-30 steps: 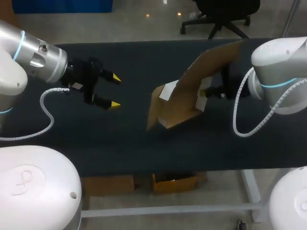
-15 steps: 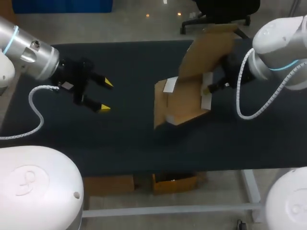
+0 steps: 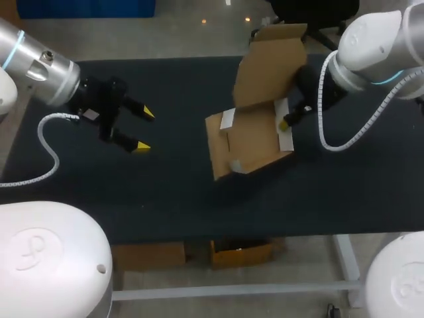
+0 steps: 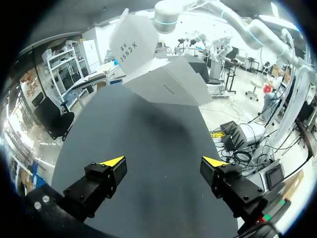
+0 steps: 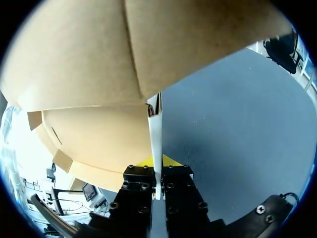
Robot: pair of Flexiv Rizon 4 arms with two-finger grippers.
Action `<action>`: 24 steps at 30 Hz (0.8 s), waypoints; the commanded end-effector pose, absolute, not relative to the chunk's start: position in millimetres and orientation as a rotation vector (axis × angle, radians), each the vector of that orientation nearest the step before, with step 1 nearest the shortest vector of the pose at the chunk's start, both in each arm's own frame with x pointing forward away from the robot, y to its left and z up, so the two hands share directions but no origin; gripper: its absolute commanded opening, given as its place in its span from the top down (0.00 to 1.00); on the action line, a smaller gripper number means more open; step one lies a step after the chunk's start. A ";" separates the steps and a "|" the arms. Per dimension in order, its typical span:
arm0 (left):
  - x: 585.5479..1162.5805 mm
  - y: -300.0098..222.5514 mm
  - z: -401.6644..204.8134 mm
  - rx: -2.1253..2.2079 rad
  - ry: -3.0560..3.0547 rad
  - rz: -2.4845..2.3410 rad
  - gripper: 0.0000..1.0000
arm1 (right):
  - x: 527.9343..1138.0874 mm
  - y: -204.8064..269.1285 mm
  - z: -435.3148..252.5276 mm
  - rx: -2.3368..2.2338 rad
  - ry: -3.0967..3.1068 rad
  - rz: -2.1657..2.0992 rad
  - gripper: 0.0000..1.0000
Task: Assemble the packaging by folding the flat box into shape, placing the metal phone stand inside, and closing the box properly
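The cardboard box (image 3: 250, 136), brown inside and white outside, is half unfolded above the middle of the dark table (image 3: 165, 192); its lid flap (image 3: 268, 63) stands up. My right gripper (image 3: 286, 122) is shut on the box's right side wall (image 5: 155, 130), whose thin white edge runs between its yellow tips (image 5: 156, 161). My left gripper (image 3: 143, 129) is open and empty at the table's left, well apart from the box (image 4: 158, 74), which hangs ahead of it in the left wrist view. No metal phone stand shows in any view.
Bare dark tabletop (image 4: 143, 148) stretches between the left gripper (image 4: 163, 163) and the box. The table's front edge (image 3: 218, 235) lies below the box in the head view.
My right arm has lifted and turned the box, so the lid flap stands more upright and further back. My left gripper has drawn back a little to the left, still open.
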State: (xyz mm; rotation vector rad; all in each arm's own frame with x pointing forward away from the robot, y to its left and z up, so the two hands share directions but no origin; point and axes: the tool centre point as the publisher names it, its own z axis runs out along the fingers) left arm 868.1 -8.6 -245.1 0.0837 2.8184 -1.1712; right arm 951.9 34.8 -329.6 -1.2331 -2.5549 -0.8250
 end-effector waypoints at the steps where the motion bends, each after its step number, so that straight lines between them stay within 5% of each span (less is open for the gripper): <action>1: 867.7 -8.3 -244.2 0.084 2.821 -1.168 0.00 | 955.3 34.0 -327.7 -1.231 -2.539 -0.745 1.00; 24: 877.7 9.9 -250.3 -0.035 2.711 -0.836 0.00 | 913.5 11.3 -328.5 -1.607 -2.360 -0.144 1.00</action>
